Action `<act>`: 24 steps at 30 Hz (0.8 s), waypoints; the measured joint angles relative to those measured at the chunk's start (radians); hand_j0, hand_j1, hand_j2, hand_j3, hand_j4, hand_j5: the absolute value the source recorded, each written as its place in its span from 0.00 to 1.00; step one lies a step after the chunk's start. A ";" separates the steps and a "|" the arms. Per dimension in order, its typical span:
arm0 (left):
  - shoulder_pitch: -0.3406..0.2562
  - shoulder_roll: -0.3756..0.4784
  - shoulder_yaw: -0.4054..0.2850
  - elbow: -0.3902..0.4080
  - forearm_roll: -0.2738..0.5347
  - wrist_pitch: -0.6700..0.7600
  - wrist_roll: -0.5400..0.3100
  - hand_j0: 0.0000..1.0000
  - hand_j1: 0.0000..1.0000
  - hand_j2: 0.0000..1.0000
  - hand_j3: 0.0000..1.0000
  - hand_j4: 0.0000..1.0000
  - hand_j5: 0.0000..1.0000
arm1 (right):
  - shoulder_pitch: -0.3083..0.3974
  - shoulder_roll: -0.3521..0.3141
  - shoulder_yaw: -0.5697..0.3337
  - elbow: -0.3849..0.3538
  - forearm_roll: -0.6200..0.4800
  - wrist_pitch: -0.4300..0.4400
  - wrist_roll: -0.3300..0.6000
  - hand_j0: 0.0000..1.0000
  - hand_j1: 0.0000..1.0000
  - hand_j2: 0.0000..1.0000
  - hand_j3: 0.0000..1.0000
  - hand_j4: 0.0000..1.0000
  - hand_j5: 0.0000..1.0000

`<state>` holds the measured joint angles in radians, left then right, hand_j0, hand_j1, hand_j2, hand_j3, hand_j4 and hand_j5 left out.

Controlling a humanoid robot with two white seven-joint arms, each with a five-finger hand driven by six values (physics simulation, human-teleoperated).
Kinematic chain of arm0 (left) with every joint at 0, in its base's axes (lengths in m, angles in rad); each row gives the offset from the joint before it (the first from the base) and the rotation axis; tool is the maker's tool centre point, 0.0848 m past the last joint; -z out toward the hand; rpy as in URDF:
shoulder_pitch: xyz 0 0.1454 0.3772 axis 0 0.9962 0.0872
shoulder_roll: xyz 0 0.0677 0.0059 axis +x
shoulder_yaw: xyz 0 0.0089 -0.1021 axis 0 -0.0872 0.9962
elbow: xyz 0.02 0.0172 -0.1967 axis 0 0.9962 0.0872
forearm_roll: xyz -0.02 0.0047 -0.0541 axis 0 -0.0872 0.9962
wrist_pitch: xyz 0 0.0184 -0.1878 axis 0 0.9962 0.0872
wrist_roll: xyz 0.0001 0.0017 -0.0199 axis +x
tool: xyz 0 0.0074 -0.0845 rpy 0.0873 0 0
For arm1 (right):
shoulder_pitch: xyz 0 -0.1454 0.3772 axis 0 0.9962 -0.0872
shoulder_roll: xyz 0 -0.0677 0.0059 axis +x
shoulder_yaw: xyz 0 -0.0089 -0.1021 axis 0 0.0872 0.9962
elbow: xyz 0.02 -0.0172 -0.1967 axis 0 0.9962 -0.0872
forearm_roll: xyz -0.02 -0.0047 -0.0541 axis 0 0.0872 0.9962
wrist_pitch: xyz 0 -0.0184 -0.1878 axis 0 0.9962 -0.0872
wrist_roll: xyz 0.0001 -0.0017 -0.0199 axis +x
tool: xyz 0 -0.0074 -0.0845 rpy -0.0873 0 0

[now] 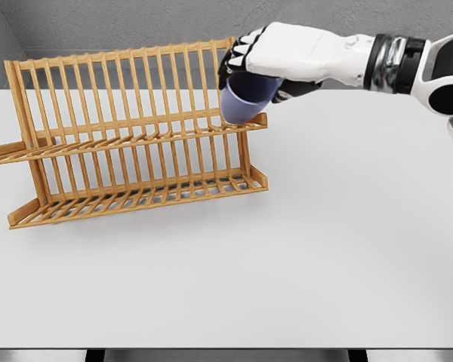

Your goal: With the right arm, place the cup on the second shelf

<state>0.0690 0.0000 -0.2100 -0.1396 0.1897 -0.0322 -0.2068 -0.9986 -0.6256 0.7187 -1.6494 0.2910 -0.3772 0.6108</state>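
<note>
The right hand (268,64) is seen reaching in from the right edge of the head view, its fingers clamped around a blue cup (245,99) that hangs just below the palm. The cup is gripped from above around its upper wall, and it is tilted so that the lower end leans toward the wooden dish rack (128,136), which stands directly to the left of and below the hand on the white tabletop (325,249). Such a top grasp is probably chosen so that the cup can be lowered between the slats without the fingers being jammed against them. The cup is held at the right end of the rack, level with the upper shelf (136,138), and its lower edge appears to touch or nearly touch the end of that shelf's rail; contact cannot be confirmed from this view. The lower shelf (136,197) lies well beneath the hand and is not involved. The task is judged to be near its end, with only the release remaining. The left arm is not seen.
</note>
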 measured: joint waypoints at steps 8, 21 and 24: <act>0.000 0.000 0.000 0.000 0.000 0.000 0.000 1.00 1.00 1.00 1.00 1.00 1.00 | 0.000 0.000 0.027 0.004 0.009 0.005 -0.003 0.63 0.63 0.63 0.63 0.63 0.63; 0.000 0.000 0.000 0.000 0.000 0.000 0.000 1.00 1.00 1.00 1.00 1.00 1.00 | -0.003 -0.004 0.031 0.007 0.007 0.003 0.000 1.00 1.00 1.00 1.00 1.00 1.00; 0.000 0.000 0.000 0.000 0.000 0.000 0.000 1.00 1.00 1.00 1.00 1.00 1.00 | -0.005 -0.006 -0.031 -0.004 0.005 0.001 0.000 1.00 1.00 1.00 1.00 1.00 1.00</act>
<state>0.0690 0.0000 -0.2101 -0.1396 0.1897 -0.0322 -0.2068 -1.0032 -0.6313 0.6876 -1.6532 0.2965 -0.3764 0.6112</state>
